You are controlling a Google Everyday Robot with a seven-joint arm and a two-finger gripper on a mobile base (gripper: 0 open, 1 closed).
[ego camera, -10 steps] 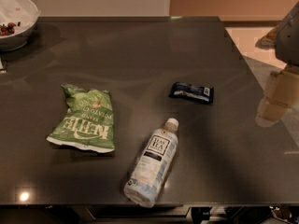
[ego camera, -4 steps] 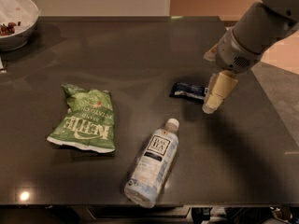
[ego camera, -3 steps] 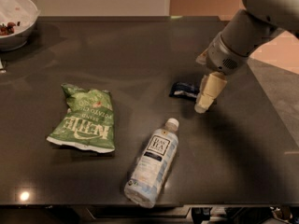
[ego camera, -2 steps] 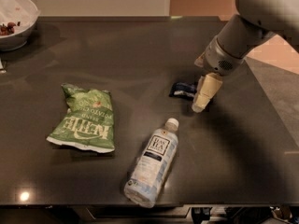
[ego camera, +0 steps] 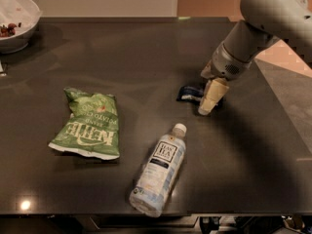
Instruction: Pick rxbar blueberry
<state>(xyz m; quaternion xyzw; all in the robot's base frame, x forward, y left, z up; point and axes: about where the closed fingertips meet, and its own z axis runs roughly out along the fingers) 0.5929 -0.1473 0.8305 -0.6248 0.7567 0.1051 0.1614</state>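
Observation:
The rxbar blueberry (ego camera: 189, 93), a small flat dark navy bar with a white label patch, lies on the dark table (ego camera: 146, 57) right of centre. Only its left end shows; my gripper covers the rest. My gripper (ego camera: 207, 104) comes in from the upper right on a grey arm and hangs directly over the bar's right half, its cream-coloured tip pointing down close to the table. Whether it touches the bar I cannot tell.
A green crinkled Kettle chip bag (ego camera: 90, 126) lies at the left. A clear white-capped tea bottle (ego camera: 160, 172) lies on its side near the front edge. A white bowl (ego camera: 17, 21) stands at the far left corner. The table's right edge runs close beside my arm.
My gripper has come in from the right side of the table and moved left and down over the bar's right half. The bar, bag and bottle have not moved.

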